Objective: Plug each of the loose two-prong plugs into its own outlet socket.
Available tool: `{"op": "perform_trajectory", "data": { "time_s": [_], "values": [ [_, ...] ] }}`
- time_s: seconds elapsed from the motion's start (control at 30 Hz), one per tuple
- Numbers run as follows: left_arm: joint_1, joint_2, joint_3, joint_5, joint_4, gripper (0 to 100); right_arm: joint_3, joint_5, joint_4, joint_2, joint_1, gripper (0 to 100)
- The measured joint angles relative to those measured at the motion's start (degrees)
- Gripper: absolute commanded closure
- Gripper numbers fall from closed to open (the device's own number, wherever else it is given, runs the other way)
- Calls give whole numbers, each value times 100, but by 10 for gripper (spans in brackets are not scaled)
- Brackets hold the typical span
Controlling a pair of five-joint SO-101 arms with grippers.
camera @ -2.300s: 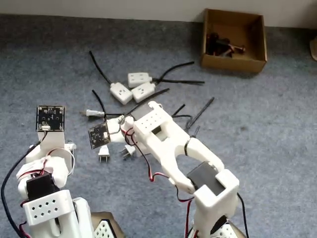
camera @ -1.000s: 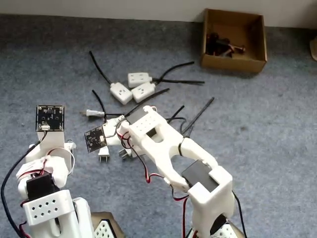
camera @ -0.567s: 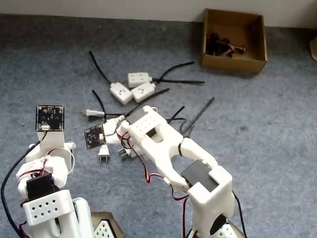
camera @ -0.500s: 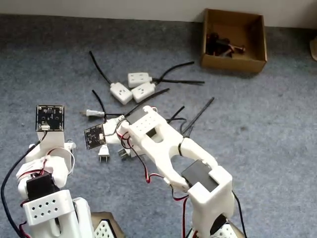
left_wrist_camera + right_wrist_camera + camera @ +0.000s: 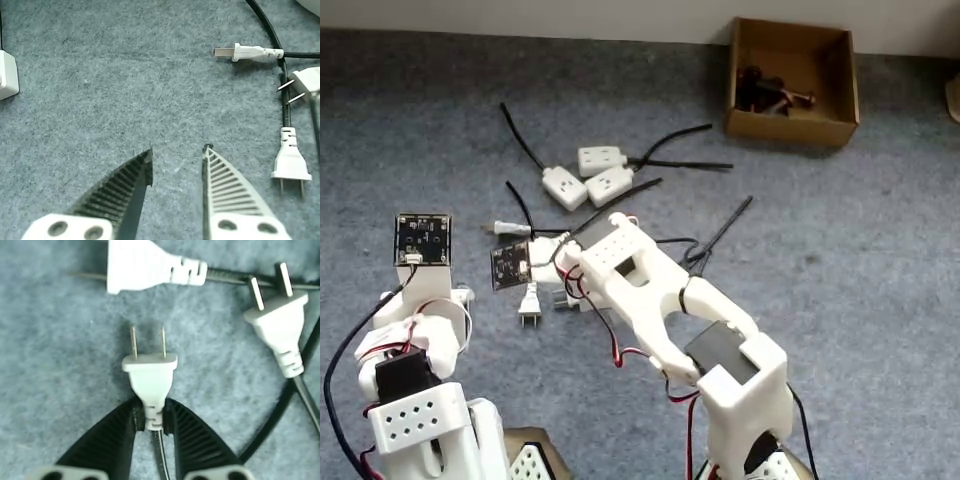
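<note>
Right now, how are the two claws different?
The left claw is open and empty; the right claw is shut on a white two-prong plug. The left claw hangs over bare carpet; the right claw sits among other plugs. Both have ridged fingers.

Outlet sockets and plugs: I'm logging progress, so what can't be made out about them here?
- Right wrist view: the held plug's cord leaves the frame at the right gripper, so it can't be traced.
- High view: that grip is hidden under the arm.
- High view: the outlet sockets' slots are too small.
- Left wrist view: a white block, maybe a socket, is cut off by the edge.
</note>
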Motion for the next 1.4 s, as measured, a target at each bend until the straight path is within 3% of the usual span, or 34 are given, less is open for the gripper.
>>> {"op": "perform_trajectory", "data": {
  "time_s": [0.4,0.83,1.4],
  "values": [
    [0,0,0,0,0,846,-141,-44,9,114,88,993],
    [0,0,0,0,0,846,-1108,-1020,18,202,431,993],
    [0,0,0,0,-9,846,-2769,-1468,1257,211,747,993]
  ]
}}
